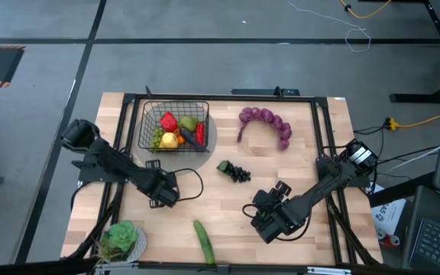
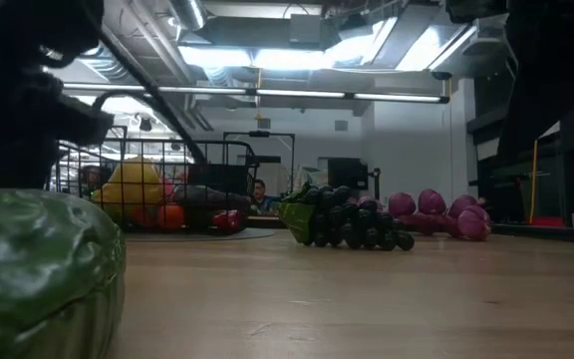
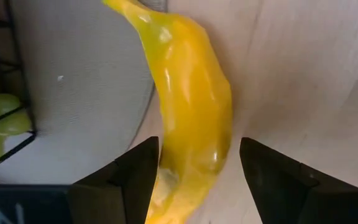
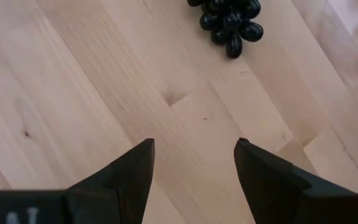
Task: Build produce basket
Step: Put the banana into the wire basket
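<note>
**Banana between my fingers, not yet gripped**

The pale wooden desk (image 1: 228, 206) sits on a grey floor, with a lit workshop visible beyond it in the low view. Going from the left: a potted green succulent stands at the desk's near left corner, and my left tool (image 3: 194, 177) hangs low just in front of the basket (image 1: 173, 125). Its fingers are spread, and the yellow banana (image 3: 191, 112) lies on the desk between them, not pinched as far as I can see. The basket stands on a grey round mat (image 3: 86, 93) and already holds a red pepper (image 1: 169, 121), a lemon (image 1: 169, 140), green grapes (image 1: 156, 137) and something dark purple. Farther along, a cucumber (image 1: 203, 240) lies at the near edge, dark grapes (image 1: 236, 172) near the middle and a purple bunch (image 1: 268, 123) towards the far right. My right tool (image 4: 194, 165) waits over bare wood on the right, fingers spread and empty.

I judge the step in hand to be the pick of the banana, with the basket partly filled. Next I need to press my left fingers together across the banana's middle, lift it clear of the basket's wire rim, carry it over and set it among the fruit. The curved, smooth skin could slip or twist if I pinch off-centre.
</note>
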